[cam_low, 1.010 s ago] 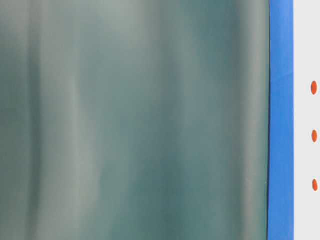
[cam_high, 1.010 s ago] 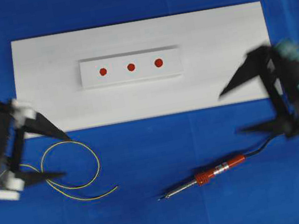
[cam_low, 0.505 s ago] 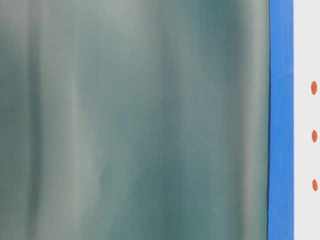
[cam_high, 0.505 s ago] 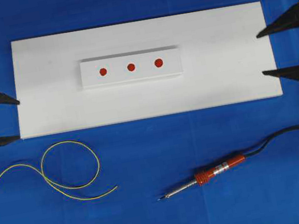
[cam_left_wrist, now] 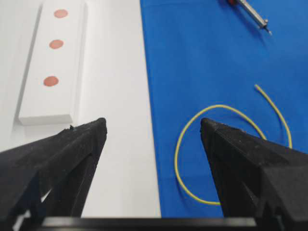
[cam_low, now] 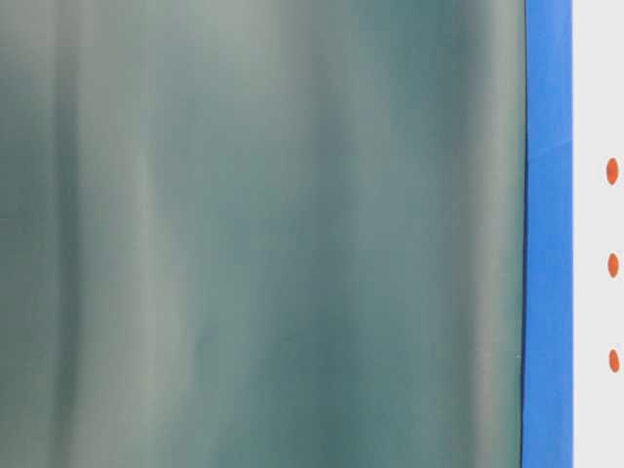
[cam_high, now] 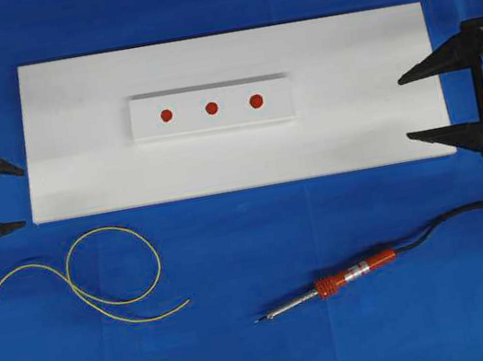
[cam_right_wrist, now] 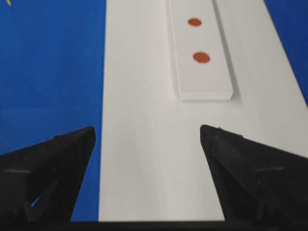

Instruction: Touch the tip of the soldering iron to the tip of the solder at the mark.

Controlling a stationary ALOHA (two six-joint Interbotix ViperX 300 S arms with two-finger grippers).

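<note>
Solder, a thin yellow-green looping wire (cam_high: 114, 278), lay on the blue tabletop (cam_high: 272, 353) below the flat white board (cam_high: 342, 60), its cut end pointing toward the orange-handled soldering iron (cam_high: 330, 286) well to its right. Both lay apart from the raised white strip with three red dots (cam_high: 210, 109). Left pincer (cam_high: 2, 199) and right pincer (cam_high: 411, 107) stood spread wide, holding nothing, at the board's opposite ends.

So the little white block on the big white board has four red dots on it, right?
Not quite. The little white block on the big white board has three red dots, not four. The overhead view shows them in one row.
</note>
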